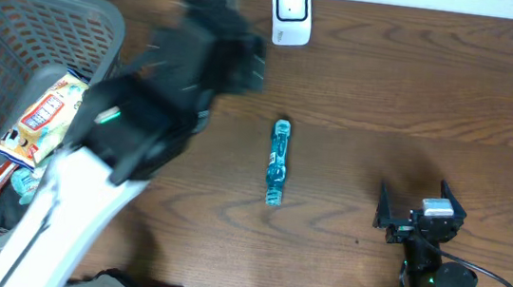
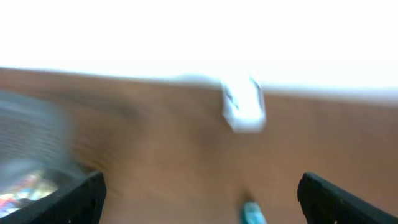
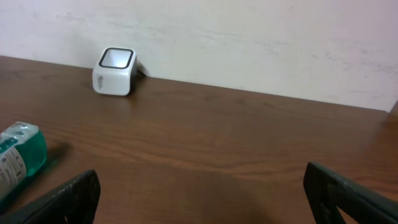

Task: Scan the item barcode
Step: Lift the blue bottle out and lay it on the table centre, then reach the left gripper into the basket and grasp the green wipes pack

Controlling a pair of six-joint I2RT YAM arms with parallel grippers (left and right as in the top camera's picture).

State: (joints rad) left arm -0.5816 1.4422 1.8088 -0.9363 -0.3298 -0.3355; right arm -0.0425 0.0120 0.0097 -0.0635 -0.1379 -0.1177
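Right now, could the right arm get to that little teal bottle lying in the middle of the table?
Probably yes. The right gripper stands open and empty, and only bare table lies between it and the teal bottle. The left arm is on the bottle's far side.

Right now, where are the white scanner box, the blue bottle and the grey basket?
white scanner box (image 1: 291, 13), overhead view, on its top face.
blue bottle (image 1: 278, 161), overhead view, on its middle.
grey basket (image 1: 19, 37), overhead view, on its bare mesh wall.
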